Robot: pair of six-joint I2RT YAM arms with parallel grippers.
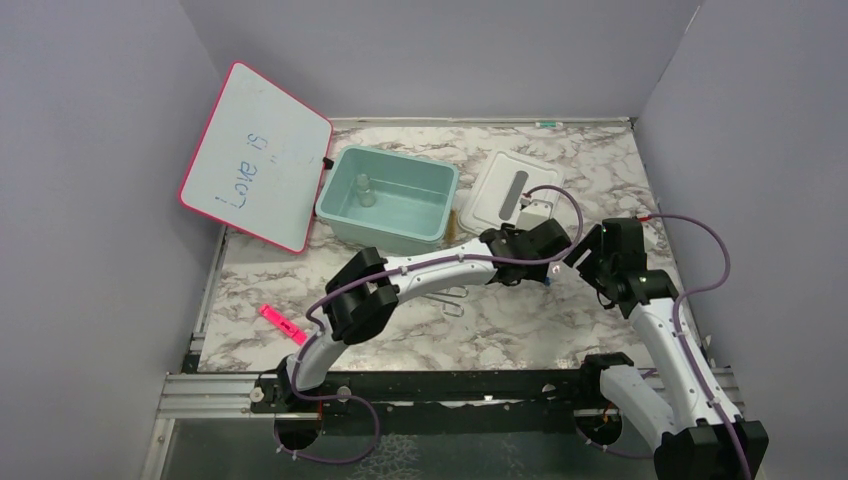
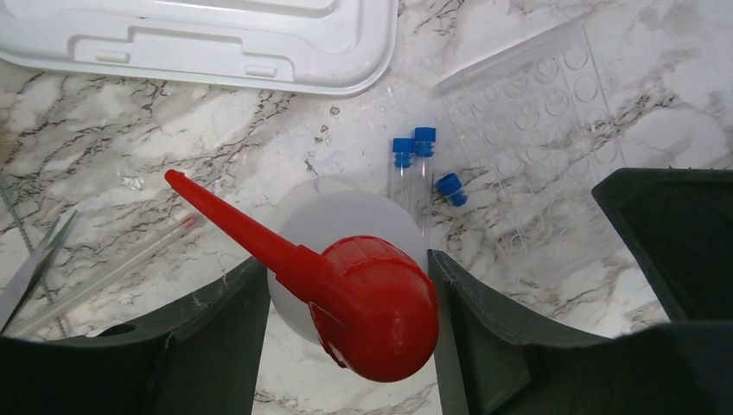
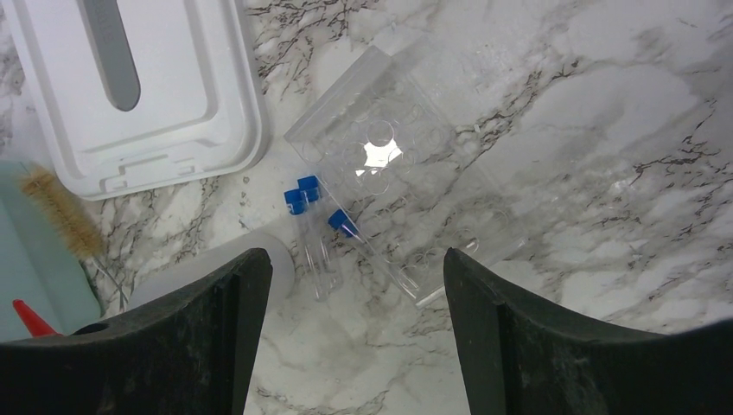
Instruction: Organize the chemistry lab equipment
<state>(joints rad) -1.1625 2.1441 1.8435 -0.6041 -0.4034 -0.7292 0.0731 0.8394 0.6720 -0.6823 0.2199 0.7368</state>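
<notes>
Marble-patterned tabletop (image 1: pixel 260 270) carries all items; plain grey walls enclose it on three sides.

1. The left gripper (image 2: pixel 346 272) has its two dark fingers (image 2: pixel 216 337) set against opposite sides of the clear squeeze bottle with red pointed nozzle (image 2: pixel 346 216), grasping the body. The bottle stands on the marble, cap uppermost. The cap and the fingers hide its lower body. In the left wrist view the nozzle's long axis runs from the cap up and to the left, with the tip toward the white plastic lid (image 2: pixel 199 43).
2. Just beyond the bottle lie three small clear vials with blue caps (image 2: pixel 413 173). Two are parallel and touching, caps away from the gripper. The third is tilted beside them, and its glass is hard to separate from the clear rectangular well plate (image 2: pixel 536 138) next to it.
3. At the left edge, the metal scissor-like tongs (image 2: pixel 35 259) are cut off by the frame. A thin clear rod with a red end (image 2: pixel 112 264) lies diagonally beside them.
4. The right gripper (image 3: pixel 354 259) hovers over the vials and well plate, fingers spread wide, holding nothing. Its left finger hides most of the bottle.
5. A tan bristle brush (image 3: pixel 60 212) lies between the lid and the teal rectangular bin (image 3: pixel 35 277), partly cut off.
6. In the top view the left wrist covers the bottle and most of the vials.
</notes>
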